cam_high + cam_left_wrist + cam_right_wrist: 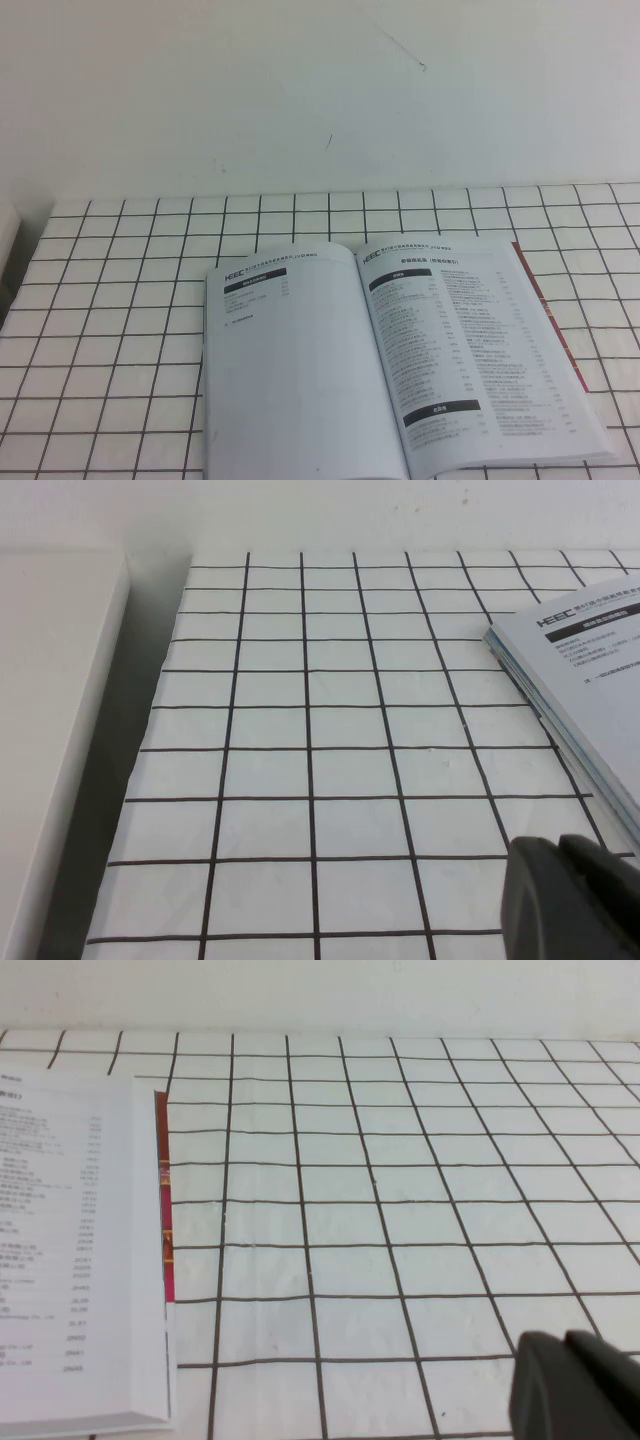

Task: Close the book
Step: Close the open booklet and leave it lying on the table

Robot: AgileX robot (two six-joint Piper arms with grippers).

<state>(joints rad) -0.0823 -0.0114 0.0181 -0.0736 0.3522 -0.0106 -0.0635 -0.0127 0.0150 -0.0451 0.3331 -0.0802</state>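
Note:
An open book (400, 360) lies flat on the grid-patterned table (120, 300), near the front edge, white printed pages facing up. A red cover edge (545, 320) peeks out along its right side. Neither gripper shows in the high view. In the left wrist view my left gripper (562, 848) is shut and empty, hovering over the table left of the book (590, 670). The right wrist view shows my right gripper (563, 1342) shut with nothing in it, to the right of the book (70, 1260) and its red cover edge (163, 1220).
A white box-like object (50, 730) stands off the table's left edge, also seen in the high view as a white object (8, 240). A white wall (320, 90) rises behind the table. Gridded table surface (400, 1210) stretches to the right of the book.

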